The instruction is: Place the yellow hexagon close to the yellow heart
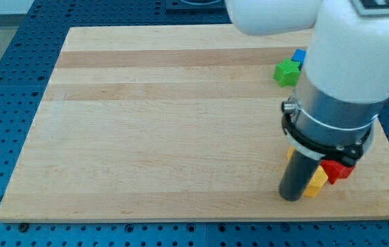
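My tip (291, 197) rests on the board near the view's bottom right. A yellow block (315, 182) lies just right of it, touching or nearly touching the rod; its shape is partly hidden. A sliver of another yellow block (290, 154) shows at the rod's upper left, mostly hidden by the arm. I cannot tell which is the hexagon and which the heart. A red block (336, 170) sits right behind the yellow one, partly under the arm.
A green block (287, 72) and a blue block (298, 56) sit near the board's top right, beside the arm. The wooden board (167, 123) lies on a blue perforated table. The white arm body covers the right side.
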Controlling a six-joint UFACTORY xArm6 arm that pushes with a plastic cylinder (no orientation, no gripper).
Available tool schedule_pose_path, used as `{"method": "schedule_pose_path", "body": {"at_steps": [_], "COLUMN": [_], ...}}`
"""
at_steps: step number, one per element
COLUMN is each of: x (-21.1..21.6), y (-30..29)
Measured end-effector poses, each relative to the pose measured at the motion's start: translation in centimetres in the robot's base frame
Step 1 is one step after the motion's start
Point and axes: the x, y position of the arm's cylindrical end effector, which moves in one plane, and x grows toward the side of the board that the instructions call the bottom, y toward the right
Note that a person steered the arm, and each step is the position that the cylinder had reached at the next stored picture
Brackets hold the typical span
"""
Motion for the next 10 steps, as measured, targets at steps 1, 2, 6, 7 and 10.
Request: {"method": "schedule_pose_path", "body": {"at_steps": [1, 2, 6, 7, 10], "x": [0.1, 1.7, -0.2, 1.9, 0.2], "y": [0.2, -0.3, -0.6, -0.3, 3.8]}}
